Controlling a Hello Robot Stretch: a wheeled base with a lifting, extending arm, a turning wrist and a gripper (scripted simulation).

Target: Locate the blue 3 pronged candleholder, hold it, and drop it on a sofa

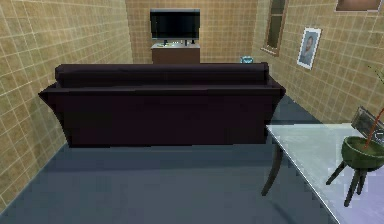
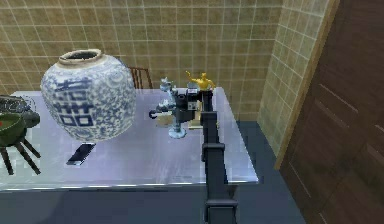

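Logging one moment, both views.

Arm side view: arm [image 2: 215, 165] reaches out over the pale table [image 2: 140, 165] near its right end. End effector [image 2: 172, 110] sits at a small pale blue stemmed thing [image 2: 178, 128] that stands on the table toward the right end, about midway between near and far edges. The colour fits the candleholder; the prongs are too small to count. With that thing standing right at the fingers, I cannot tell whether the end effector holds anything, nor how wide it is set. A yellow vessel [image 2: 200, 80] stands by the far right corner. A large blue-and-white jar [image 2: 88, 95] stands toward the left, a dark flat item [image 2: 80, 153] lies nearer the near edge, and a green three-legged bowl [image 2: 12, 130] is at the left end. Wooden door [image 2: 345, 110] at the view's right.

Forward view: dark sofa [image 1: 160, 100], back toward the camera, with a television [image 1: 175, 24] on the far wall beyond it.
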